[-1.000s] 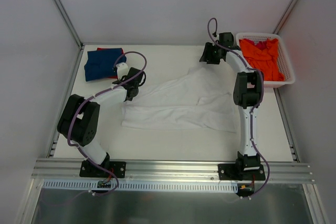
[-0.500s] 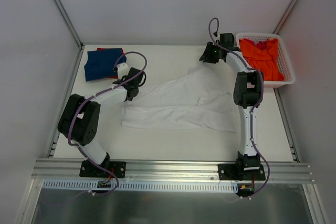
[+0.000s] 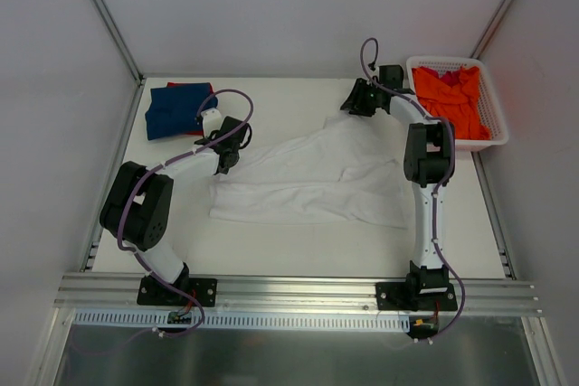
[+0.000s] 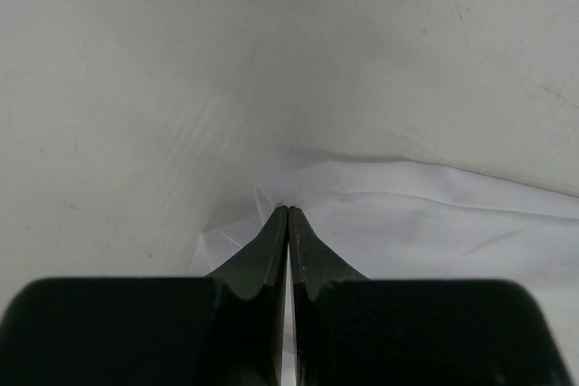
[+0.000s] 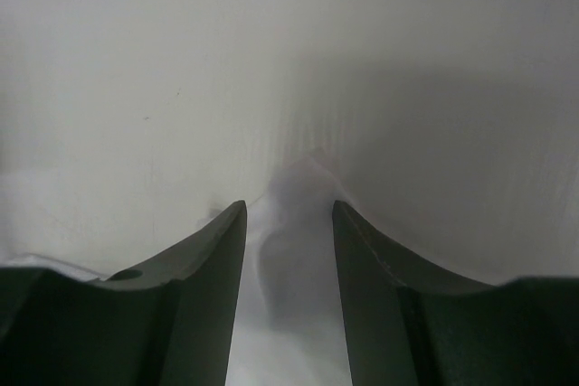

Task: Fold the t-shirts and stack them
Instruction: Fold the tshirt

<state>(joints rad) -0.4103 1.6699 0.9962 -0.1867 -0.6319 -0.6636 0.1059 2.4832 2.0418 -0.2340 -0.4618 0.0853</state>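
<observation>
Fingers of left gripper [image 4: 287, 212] clench white t-shirt [image 3: 312, 178] edge — left of centre | right gripper [image 5: 289, 214] stands released, astride a cloth peak — upper right | dark blue t-shirt [image 3: 176, 113] lies upper left

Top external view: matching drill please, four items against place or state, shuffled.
1. white cloth t-shirt
2. dark blue cloth t-shirt
3. orange cloth t-shirt
4. right end effector

A. in the white plastic lattice basket
B. lying at the far left
C. spread out in the middle
D. open, straddling a ridge of white cloth

Pairs: 1-C, 2-B, 3-A, 4-D
</observation>
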